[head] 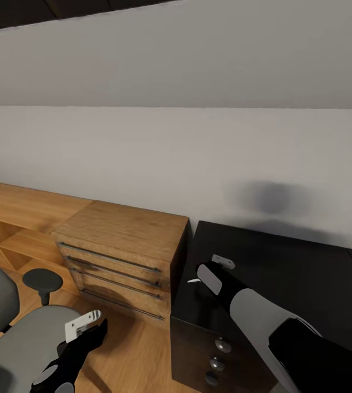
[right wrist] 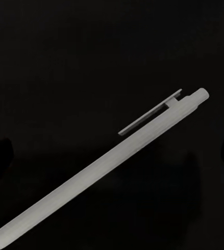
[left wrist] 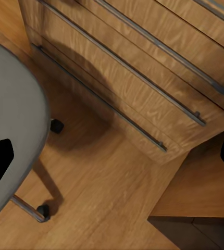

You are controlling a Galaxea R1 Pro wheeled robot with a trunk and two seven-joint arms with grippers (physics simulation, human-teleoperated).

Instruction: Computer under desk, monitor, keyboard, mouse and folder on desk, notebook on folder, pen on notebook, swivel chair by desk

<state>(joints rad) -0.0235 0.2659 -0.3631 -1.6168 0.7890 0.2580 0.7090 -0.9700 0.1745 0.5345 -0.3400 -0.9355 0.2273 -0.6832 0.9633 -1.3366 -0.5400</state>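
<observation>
Two claws: my right claw (head: 215, 273) hangs over the black worktop (head: 306, 273), apparently open around the pen (right wrist: 107, 172); my left claw (head: 85, 323), open, hovers beside the swivel chair (head: 28, 338).

Plain pale grey wall (head: 176, 158) fills the upper half of head view, w/ a dark ceiling strip (head: 61, 8) at the top left corner. A soft dark shadow patch (head: 271, 199) lies on the wall at right. Below, a low light-wood chest of drawers (head: 124, 256) stands against the wall, w/ four thin dark metal bar handles (head: 110, 267) on the front. Left of it runs a long light-wood shelf unit (head: 17, 218) w/ open compartments. Warm wood-plank floor (left wrist: 112, 187) shows under the chest; light is even, approx. diffuse.
</observation>
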